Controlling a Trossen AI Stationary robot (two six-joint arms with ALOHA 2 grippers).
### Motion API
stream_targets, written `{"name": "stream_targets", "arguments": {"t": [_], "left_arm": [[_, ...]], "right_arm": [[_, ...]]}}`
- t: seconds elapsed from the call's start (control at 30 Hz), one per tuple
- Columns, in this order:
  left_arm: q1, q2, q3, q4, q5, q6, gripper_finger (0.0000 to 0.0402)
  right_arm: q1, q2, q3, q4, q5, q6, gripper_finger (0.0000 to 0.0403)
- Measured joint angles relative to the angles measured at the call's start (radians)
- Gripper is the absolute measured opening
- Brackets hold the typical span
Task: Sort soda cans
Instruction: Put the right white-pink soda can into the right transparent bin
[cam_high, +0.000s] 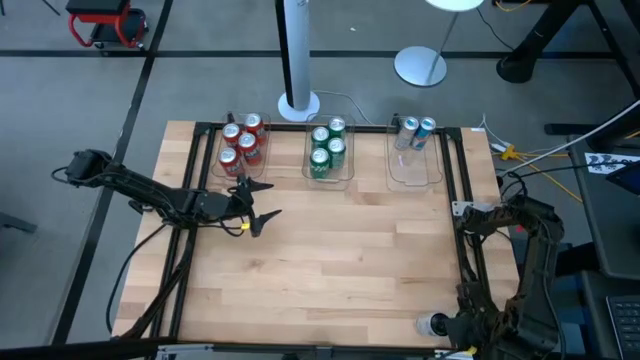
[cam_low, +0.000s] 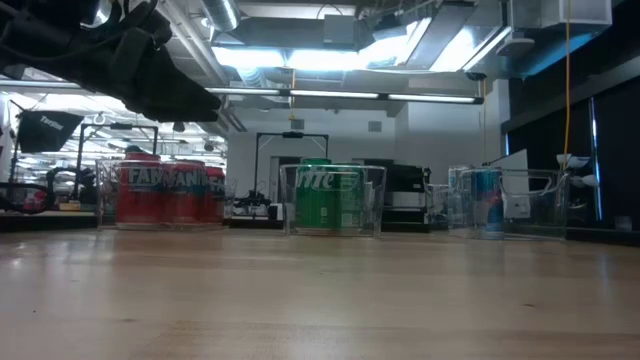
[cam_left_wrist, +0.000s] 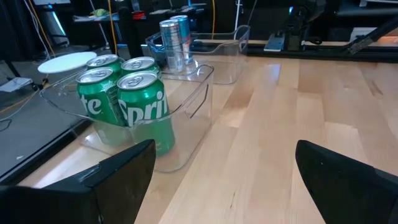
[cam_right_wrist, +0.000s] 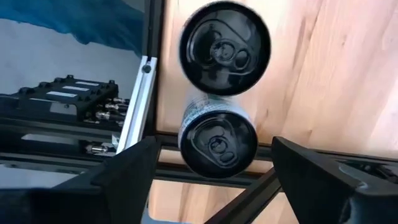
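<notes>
Several red soda cans (cam_high: 241, 142) stand in the far-left clear bin, several green ones (cam_high: 328, 145) in the middle bin (cam_left_wrist: 199, 93), and two blue-and-silver ones (cam_high: 415, 132) in the right bin. Two more dark-topped cans (cam_right_wrist: 225, 48) (cam_right_wrist: 217, 144) stand upright at the table's near right corner (cam_high: 432, 323). My right gripper (cam_right_wrist: 213, 149) hangs open above them, pointing down, a finger on either side of the nearer can and touching nothing. My left gripper (cam_high: 255, 207) waits open near the red cans, with nothing between its fingers (cam_left_wrist: 124, 174).
A black frame rail (cam_right_wrist: 140, 93) runs close beside the two corner cans, along the table's right side. The wide wooden tabletop (cam_high: 350, 250) lies between the bins and the near edge. A white lamp pole (cam_high: 296, 60) stands behind the bins.
</notes>
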Motion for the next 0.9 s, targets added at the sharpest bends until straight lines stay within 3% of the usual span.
{"name": "stream_targets", "arguments": {"t": [0.9], "left_arm": [[0.0, 0.0, 0.0, 0.0, 0.0, 0.0, 0.0375]], "right_arm": [[-0.003, 0.005, -0.197, 0.095, -0.092, 0.013, 0.0317]]}}
